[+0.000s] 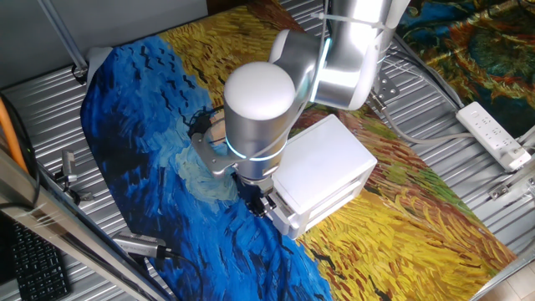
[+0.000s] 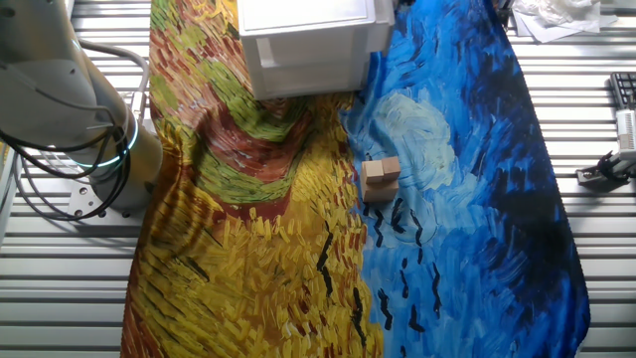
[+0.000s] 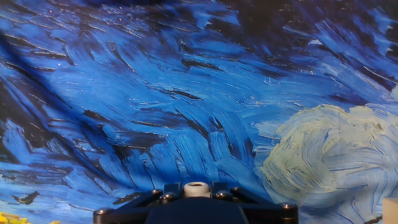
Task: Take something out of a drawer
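The white boxy cabinet (image 1: pixel 326 167) stands on the painted cloth and also shows at the top of the other fixed view (image 2: pixel 306 45). Its drawer front (image 2: pixel 303 70) faces right in that view, toward the blue cloth, and is pulled out a little. My gripper (image 1: pixel 257 203) hangs at the cabinet's near left corner, fingers well above the blue cloth. The arm hides its jaws, so I cannot tell how they stand, but the drawer's white knob shows between them in the hand view. In the hand view only the gripper's dark body (image 3: pixel 196 208) with the white round knob shows, over blue cloth.
A small wooden block (image 2: pixel 381 174) lies on the blue cloth beside the cabinet. The robot's base (image 2: pixel 60 109) with cables stands at the cloth's edge. A power strip (image 1: pixel 495 134) lies on the metal table, and a clamp (image 1: pixel 138 245) sits near its front.
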You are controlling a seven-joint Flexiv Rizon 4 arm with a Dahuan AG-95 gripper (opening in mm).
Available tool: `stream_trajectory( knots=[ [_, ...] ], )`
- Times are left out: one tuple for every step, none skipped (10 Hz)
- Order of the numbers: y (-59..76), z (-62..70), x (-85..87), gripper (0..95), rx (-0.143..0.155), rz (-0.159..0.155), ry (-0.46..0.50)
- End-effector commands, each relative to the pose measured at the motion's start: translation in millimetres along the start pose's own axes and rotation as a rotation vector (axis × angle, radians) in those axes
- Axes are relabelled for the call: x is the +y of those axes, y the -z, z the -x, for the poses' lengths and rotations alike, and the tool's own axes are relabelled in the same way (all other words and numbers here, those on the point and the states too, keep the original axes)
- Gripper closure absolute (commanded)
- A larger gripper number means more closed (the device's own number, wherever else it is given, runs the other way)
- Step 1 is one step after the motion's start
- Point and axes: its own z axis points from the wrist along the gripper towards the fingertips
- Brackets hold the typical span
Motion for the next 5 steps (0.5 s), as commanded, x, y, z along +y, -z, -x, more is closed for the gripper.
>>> stream_trajectory(
  knots=[
    [1.1, 1.8, 0.5, 95.0, 0.005, 0.001, 0.000],
    [2.3, 5.2, 1.5, 95.0, 0.009, 0.003, -0.002],
    [2.8, 7.1, 2.0, 95.0, 0.012, 0.003, -0.003],
    [2.1, 8.9, 2.3, 95.0, 0.015, 0.003, -0.003],
    [0.8, 11.0, 2.6, 95.0, 0.015, 0.004, -0.003]
  ],
)
